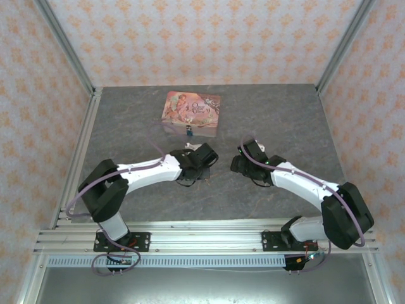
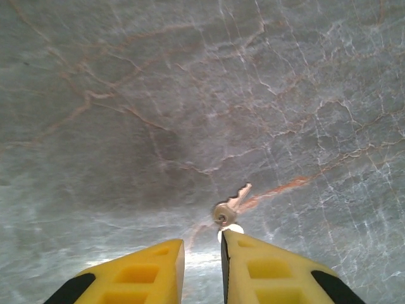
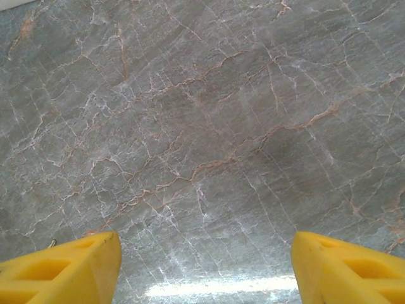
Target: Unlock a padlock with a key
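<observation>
Overhead: padlock (image 1: pixel 189 132) sits at the near edge of the pink tin (image 1: pixel 193 107).

Left wrist: my left gripper (image 2: pixel 202 244) is nearly together, with a narrow gap; the key (image 2: pixel 231 204) lies flat on the table just past the tips.

Right wrist: my right gripper (image 3: pixel 205 240) is spread wide over the table.

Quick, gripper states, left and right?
Left gripper: nearly closed, narrow gap empty; key lies on the table just past it.
Right gripper: wide open, empty.

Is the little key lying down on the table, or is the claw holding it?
Lying flat on the table. The key rests just past the yellow tips of the left claw, not between them.
</observation>
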You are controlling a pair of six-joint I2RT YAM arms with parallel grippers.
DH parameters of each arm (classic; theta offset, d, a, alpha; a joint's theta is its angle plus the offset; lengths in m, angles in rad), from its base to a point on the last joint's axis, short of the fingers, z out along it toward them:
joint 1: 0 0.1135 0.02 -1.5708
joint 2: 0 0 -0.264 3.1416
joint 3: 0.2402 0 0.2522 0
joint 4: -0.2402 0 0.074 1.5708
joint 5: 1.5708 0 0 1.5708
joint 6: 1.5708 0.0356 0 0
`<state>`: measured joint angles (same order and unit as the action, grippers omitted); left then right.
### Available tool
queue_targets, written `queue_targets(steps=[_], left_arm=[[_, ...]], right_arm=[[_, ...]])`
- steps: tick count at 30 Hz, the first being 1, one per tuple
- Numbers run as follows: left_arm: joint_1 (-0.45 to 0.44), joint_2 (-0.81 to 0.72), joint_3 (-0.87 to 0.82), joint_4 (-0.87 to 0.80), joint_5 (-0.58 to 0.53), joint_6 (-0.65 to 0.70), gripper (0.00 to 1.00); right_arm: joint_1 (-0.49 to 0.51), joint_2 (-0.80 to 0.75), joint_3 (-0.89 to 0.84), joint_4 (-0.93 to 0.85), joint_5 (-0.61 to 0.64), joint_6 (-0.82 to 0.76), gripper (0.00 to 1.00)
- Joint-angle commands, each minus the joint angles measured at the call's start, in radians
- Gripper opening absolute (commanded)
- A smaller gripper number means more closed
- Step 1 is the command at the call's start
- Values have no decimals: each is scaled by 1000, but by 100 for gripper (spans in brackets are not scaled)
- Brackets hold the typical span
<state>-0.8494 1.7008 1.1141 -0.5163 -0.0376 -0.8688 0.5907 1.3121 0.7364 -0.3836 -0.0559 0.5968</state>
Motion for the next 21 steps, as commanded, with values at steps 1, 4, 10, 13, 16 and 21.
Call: queue_targets(steps=[1, 4, 10, 13, 16, 21], left_arm=[[-29, 41, 50, -29, -30, -42, 24], [-40, 82, 77, -47, -34, -42, 24], [-42, 109, 87, -70, -47, -41, 24], [-43, 116, 85, -59, -45, -33, 23], [-42, 127, 94, -68, -51, -25, 21], [-42, 147, 106, -80, -59, -22, 21]], right_arm=[[9, -2, -20, 8, -3, 16, 72], [9, -14, -30, 9, 1, 15, 71], [9, -33, -44, 4, 7, 16, 71], [9, -36, -46, 4, 7, 15, 71], [9, -34, -46, 5, 7, 15, 71], [9, -31, -43, 4, 5, 14, 71]])
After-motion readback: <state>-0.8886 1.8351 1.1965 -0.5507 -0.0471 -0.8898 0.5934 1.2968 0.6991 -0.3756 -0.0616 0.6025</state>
